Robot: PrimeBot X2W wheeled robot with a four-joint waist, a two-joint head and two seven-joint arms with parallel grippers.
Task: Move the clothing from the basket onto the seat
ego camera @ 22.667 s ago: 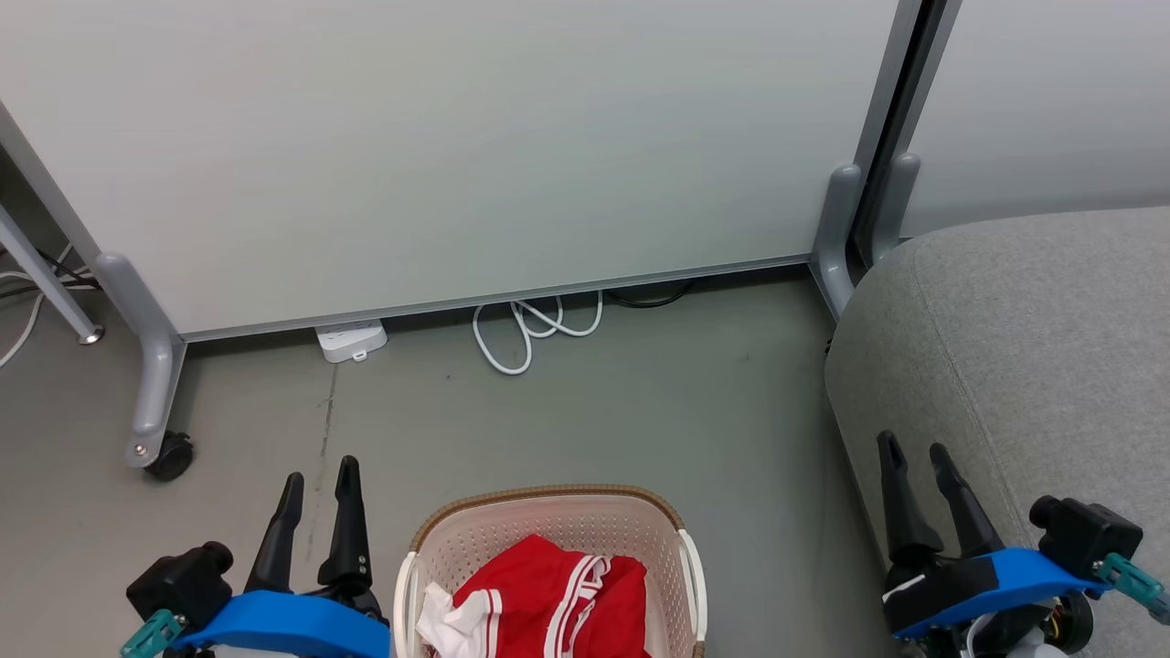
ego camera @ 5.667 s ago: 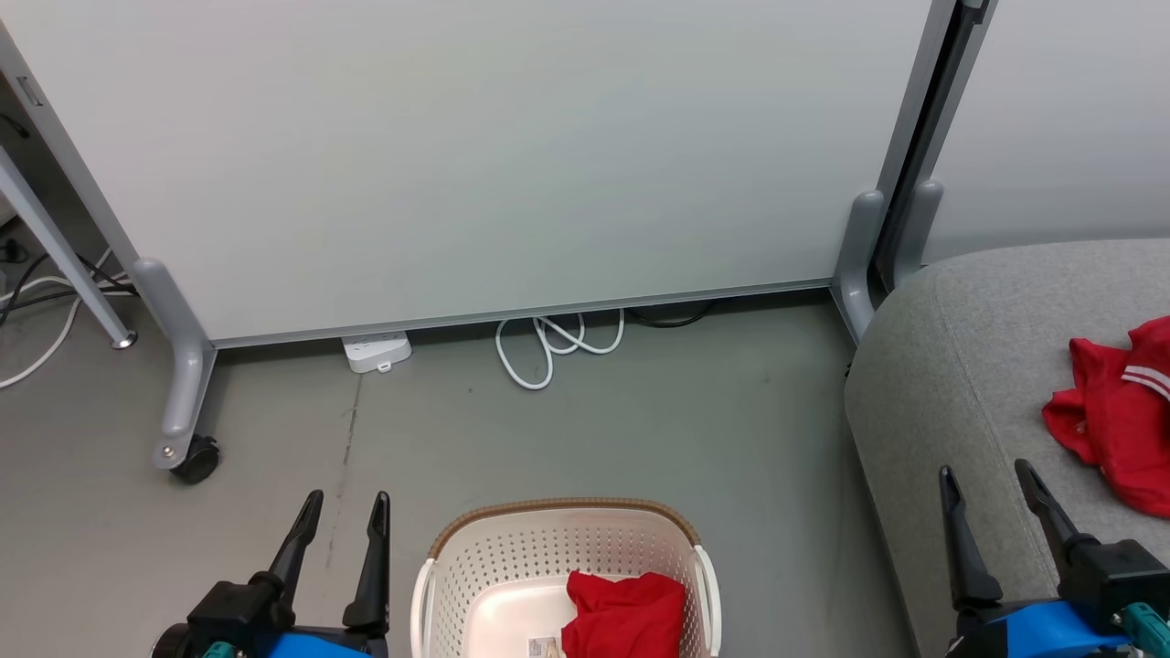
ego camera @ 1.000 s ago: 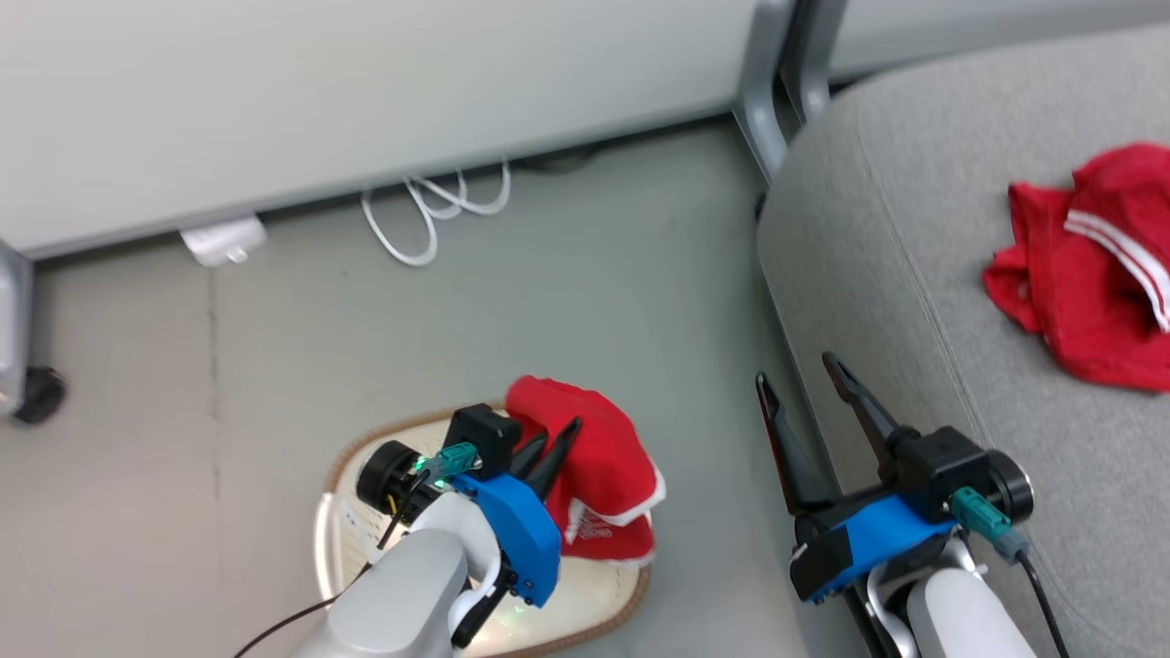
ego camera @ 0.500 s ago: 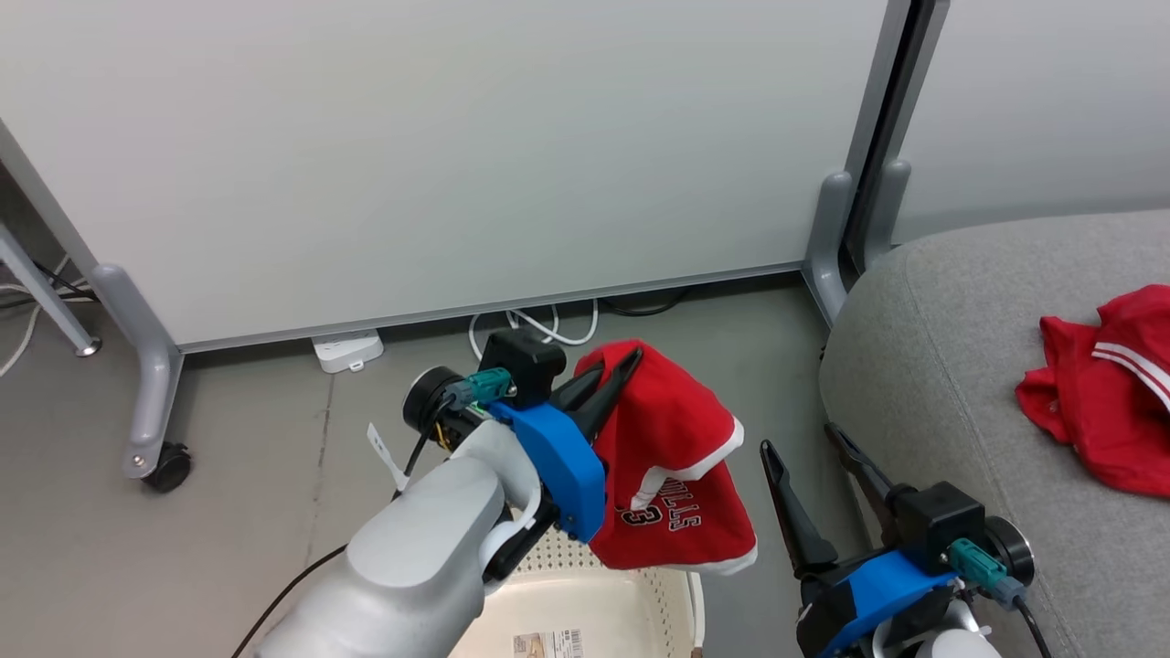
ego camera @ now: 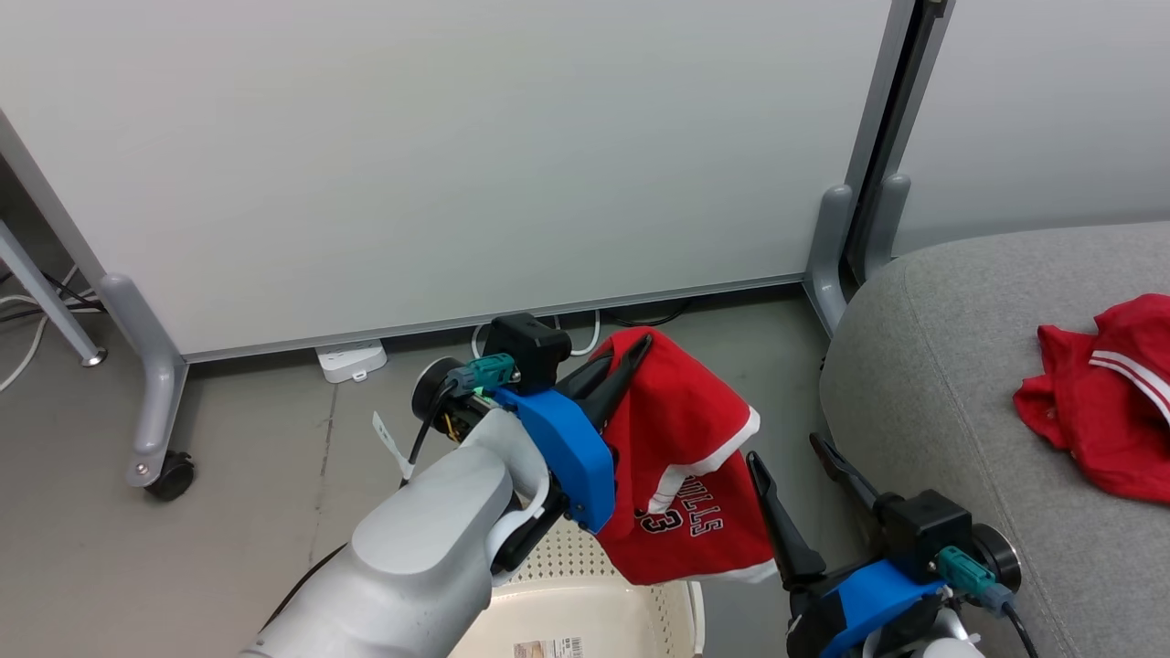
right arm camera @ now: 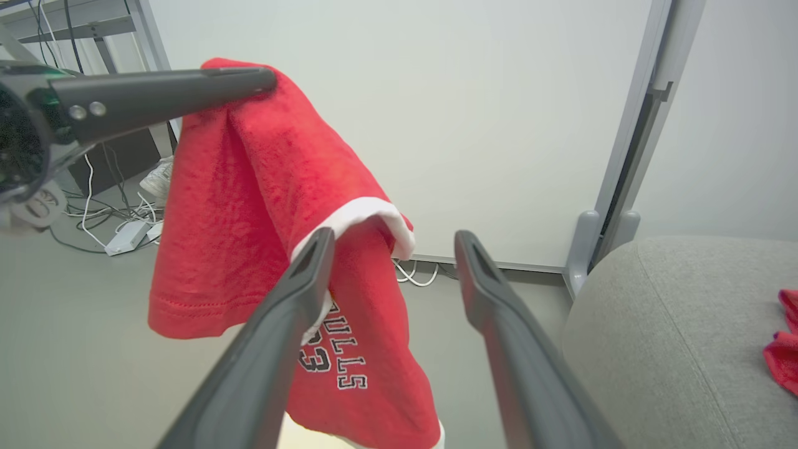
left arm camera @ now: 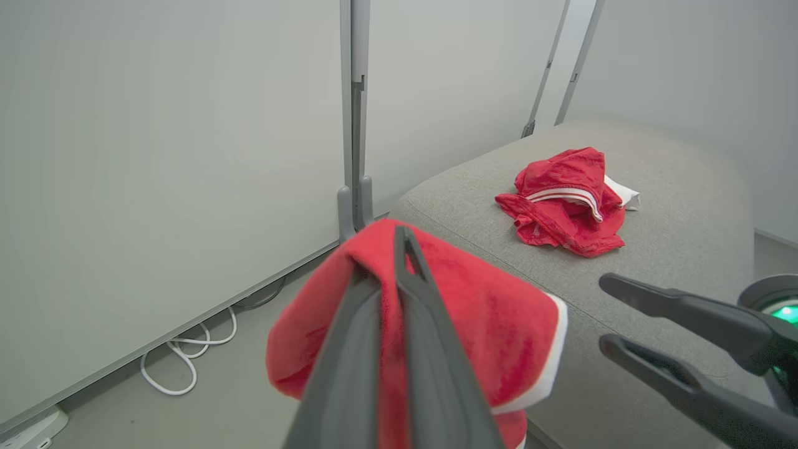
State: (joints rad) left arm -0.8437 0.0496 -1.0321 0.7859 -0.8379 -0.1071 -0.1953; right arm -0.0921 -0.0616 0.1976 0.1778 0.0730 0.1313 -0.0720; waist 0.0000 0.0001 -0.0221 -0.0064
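Note:
A red garment [ego camera: 686,457] printed "BULLS 23" hangs from my left gripper [ego camera: 631,352], which is shut on its top fold above the cream basket [ego camera: 571,562]. The left wrist view has the cloth [left arm camera: 486,312] draped over the shut fingers [left arm camera: 399,229]. Just right of the hanging cloth stands my right gripper [ego camera: 783,450], open and holding nothing. In its own view the garment [right arm camera: 249,206] hangs behind its left finger. A second piece of red clothing [ego camera: 1106,402] with white stripes lies crumpled on the grey seat [ego camera: 932,366] to the right.
A white partition stands behind on grey legs, one with a caster [ego camera: 169,475]. A white power strip [ego camera: 350,359] and a coiled white cable [left arm camera: 187,355] lie on the floor at its foot. A grey table leg [ego camera: 46,292] slants at far left.
My left gripper has lifted the "BULLS 23" garment up out of the basket and carried it a little to the right. The head camera has tilted up. My right gripper stays open.

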